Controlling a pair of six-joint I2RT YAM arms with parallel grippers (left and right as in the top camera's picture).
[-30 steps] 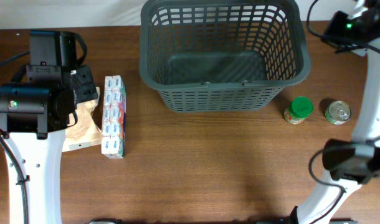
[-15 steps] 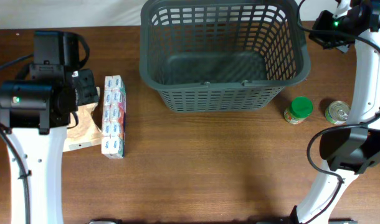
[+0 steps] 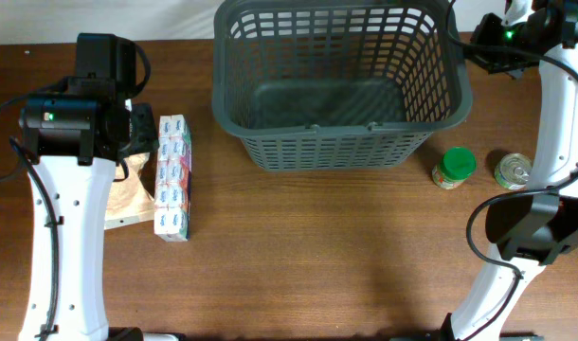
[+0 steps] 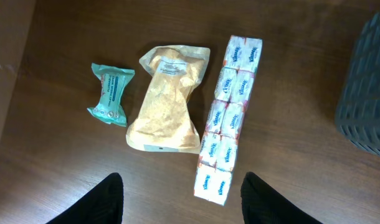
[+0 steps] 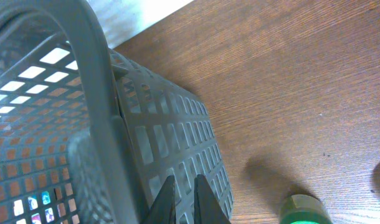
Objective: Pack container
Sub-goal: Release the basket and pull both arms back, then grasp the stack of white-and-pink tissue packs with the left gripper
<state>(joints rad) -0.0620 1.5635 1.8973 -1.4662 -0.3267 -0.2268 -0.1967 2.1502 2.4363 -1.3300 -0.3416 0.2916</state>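
Observation:
The dark grey basket stands empty at the table's far middle. It also shows in the right wrist view and at the right edge of the left wrist view. My left gripper is open and empty, hovering above a long pack of tissues, a yellow pouch and a small green packet. My right gripper is shut and empty, high beside the basket's right outer wall.
A green-lidded jar and a tin can stand right of the basket. The tissue pack and the pouch lie at the left. The left arm covers the small green packet from above.
My left arm has come down a little, over the items at the left. My right wrist has shifted left to the basket's far right corner.

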